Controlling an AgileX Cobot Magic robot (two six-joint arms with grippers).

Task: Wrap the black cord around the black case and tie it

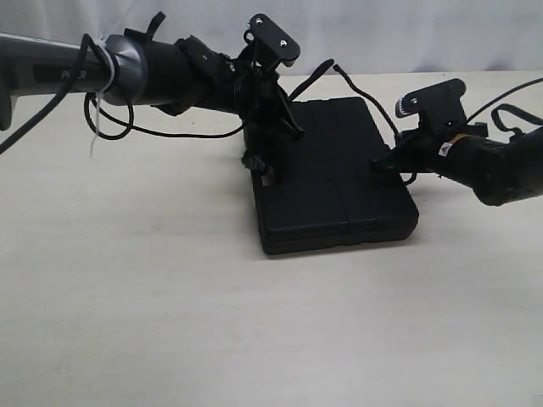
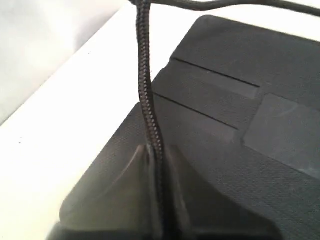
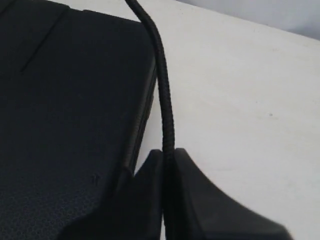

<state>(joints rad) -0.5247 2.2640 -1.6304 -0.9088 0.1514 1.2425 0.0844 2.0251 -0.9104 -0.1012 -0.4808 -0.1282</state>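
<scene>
On the left of the exterior view, the left arm [image 1: 161,72] reaches in over the pale surface [image 1: 127,297], with smooth black cables [image 1: 127,127] looped beneath it and a white zip tie [image 1: 97,127] around its sleeve. The left claw [image 2: 156,150] is closed on the black cord [image 2: 145,90]. In the left wrist view the braided rope is pinched between the two fingers [image 2: 132,172], rises straight out of them, then ends near the tip of the cord's other end, which comes across from the right. This claw hangs over the textured lid close to the case's left edge; whether it touches the lid cannot be told. Beside that edge in the exterior view is a dark fuzzy clump [image 1: 252,159], too small to identify.

The black case [image 1: 339,195] lies flat on the surface in the middle, lid closed, so nothing inside shows. Shallow recessed panels mark the lid.

Two separate ends of the black cord [image 1: 366,97] stick up from the two claws, their tips nearly meeting behind the case. The right claw [image 3: 167,152] is also clamped shut on the cord, with the rope caught between the fingers [image 3: 200,185] and running up out of them. This claw sits right at the case's right edge, with the case [image 3: 65,100] on one side of it and the bare surface [image 3: 240,90] on the other.
</scene>
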